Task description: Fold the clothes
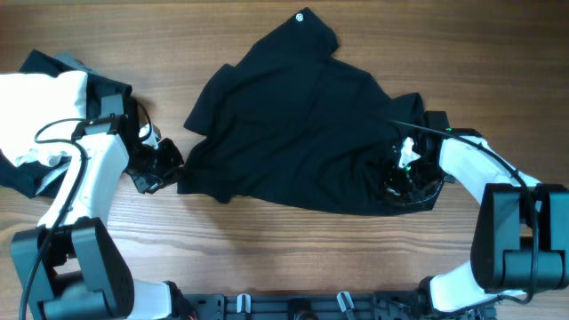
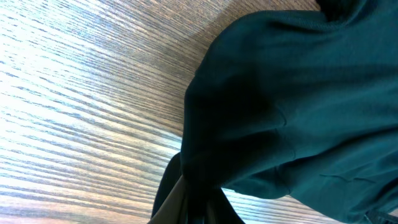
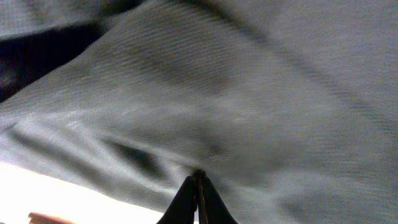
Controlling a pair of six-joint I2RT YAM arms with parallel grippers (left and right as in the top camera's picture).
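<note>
Mark: a small round white mark [image 1: 300,16] sits at the far tip of the black shirt [image 1: 293,116]; it is too small to read.
Shirt: it is spread, rumpled, over the middle of the wooden counter [image 1: 267,258]. Its long axis runs left to right, and the marked tip points toward the far edge.
Near edge: it sags in a shallow curve from the near-left corner to the near-right corner, only the near-left corner in a grip.
Left fingers [image 1: 164,171]: they are closed to a narrow pinch on the shirt's near-left corner. The left wrist view shows black cloth gathering down into them over the wood grain.
Right fingers [image 3: 198,190]: they are pressed together, empty, over the shirt a little in from its near-right corner, and cloth fills almost all of the right wrist view.
Pile [image 1: 44,107]: white and black pieces are heaped at the counter's left edge, well apart from the shirt.
</note>
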